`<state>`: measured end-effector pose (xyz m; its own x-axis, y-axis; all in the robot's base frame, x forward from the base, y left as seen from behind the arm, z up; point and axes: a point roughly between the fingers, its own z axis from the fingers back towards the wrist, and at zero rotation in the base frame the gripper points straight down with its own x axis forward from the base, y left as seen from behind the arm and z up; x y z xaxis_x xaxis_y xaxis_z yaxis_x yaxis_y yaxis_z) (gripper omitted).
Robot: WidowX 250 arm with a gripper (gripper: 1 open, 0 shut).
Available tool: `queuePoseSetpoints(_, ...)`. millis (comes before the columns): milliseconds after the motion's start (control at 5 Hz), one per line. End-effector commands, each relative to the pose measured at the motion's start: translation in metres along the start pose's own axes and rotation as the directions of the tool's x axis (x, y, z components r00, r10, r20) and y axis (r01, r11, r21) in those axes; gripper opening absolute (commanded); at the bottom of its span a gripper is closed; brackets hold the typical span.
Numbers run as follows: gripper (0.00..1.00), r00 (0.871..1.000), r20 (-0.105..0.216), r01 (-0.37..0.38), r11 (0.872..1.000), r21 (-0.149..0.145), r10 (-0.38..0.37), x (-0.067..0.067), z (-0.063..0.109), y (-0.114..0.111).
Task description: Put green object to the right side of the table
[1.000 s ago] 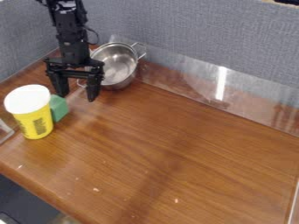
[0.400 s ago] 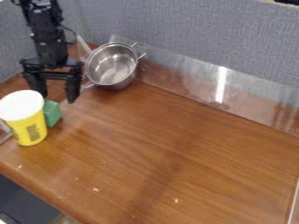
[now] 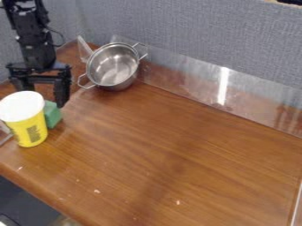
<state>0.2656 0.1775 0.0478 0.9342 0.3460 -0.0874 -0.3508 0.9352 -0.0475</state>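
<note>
Over at the left edge of the bench (image 3: 177, 150), the green object (image 3: 53, 113) sits tucked against the right side of a yellow cup with a white rim (image 3: 26, 116), which hides much of the cube from this view. Behind them stands the black arm, its end effector (image 3: 38, 86) pointing down with both fingers spread wide and nothing between them; the tips hang just behind and above the cup and cube, apart from both. A steel pot with side handles (image 3: 112, 67) rests near the grey back wall, to the right of the arm, and clear plastic walls (image 3: 224, 84) run along the far edge. The wood-grain surface to the right of the cube lies bare of other things. Compared with a second ago, the arm has shifted leftward and slightly toward the front, away from the pot, while the jaws remain as wide as before; cup and cube have shifted a little left and toward the front, and the pot has not moved.
</note>
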Motion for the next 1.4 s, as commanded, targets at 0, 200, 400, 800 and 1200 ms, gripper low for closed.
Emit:
queuePoseSetpoints(0,1.00,0.996,0.085,-0.013,1.000,0.023,0.011,0.001,0.023,0.005)
queuePoseSetpoints(200,1.00,0.997,0.080,-0.016,1.000,0.023,0.014,-0.002,0.018,0.006)
queuePoseSetpoints(400,1.00,0.997,0.073,-0.020,0.999,0.025,0.019,-0.005,0.012,0.007)
queuePoseSetpoints(800,1.00,0.998,0.064,-0.028,0.999,0.024,0.026,-0.008,0.001,0.010)
queuePoseSetpoints(1200,0.00,0.998,0.061,-0.031,0.999,0.020,0.030,-0.008,-0.005,0.013)
